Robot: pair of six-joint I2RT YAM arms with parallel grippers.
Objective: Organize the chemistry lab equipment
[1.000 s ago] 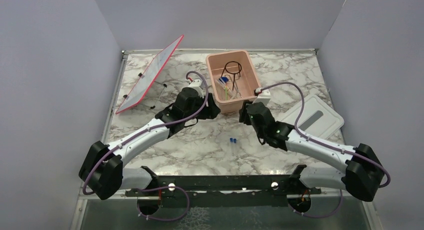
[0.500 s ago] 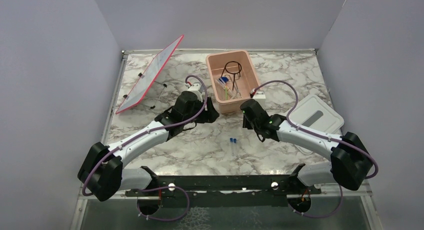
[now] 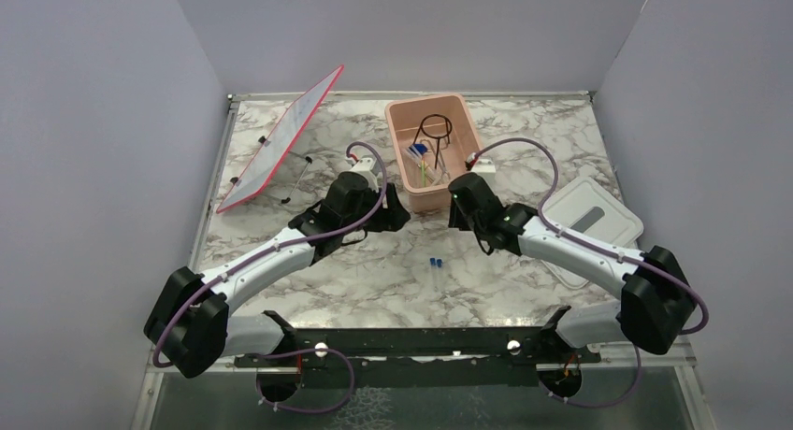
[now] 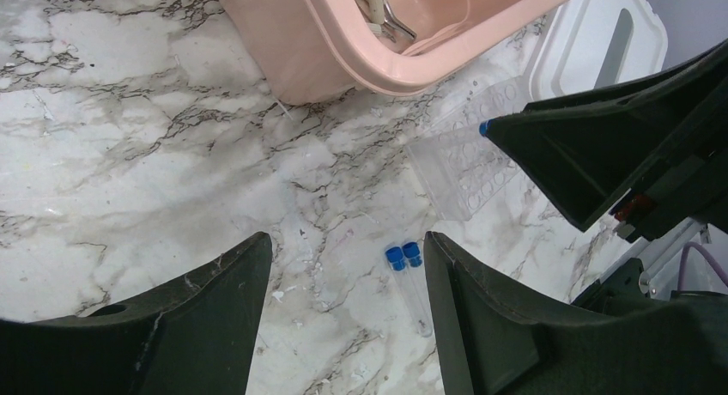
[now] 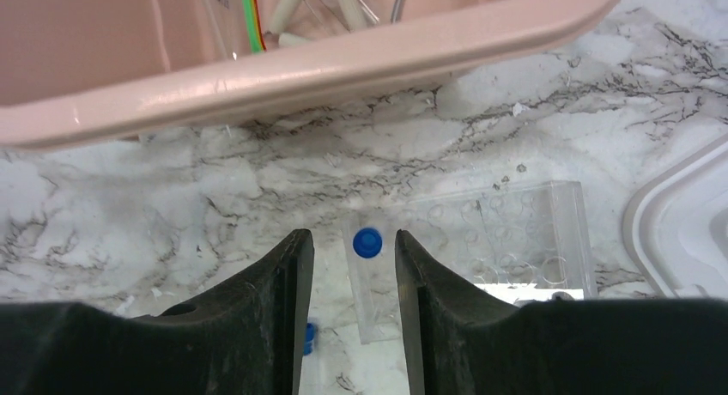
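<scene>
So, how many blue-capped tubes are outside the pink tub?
3. Two tubes lie side by side on the marble table, in front of the pink tub. The third tube is between the right hand's open fingers, close to that tub. More may be hidden inside it.

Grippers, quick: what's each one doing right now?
Left gripper: open, holding nothing.
Right gripper: partly open around a blue-capped tube, not gripping it.

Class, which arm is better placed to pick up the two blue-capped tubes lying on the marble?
Left: the left hand, open, frames the two tubes; the right hand is at another tube.
</scene>
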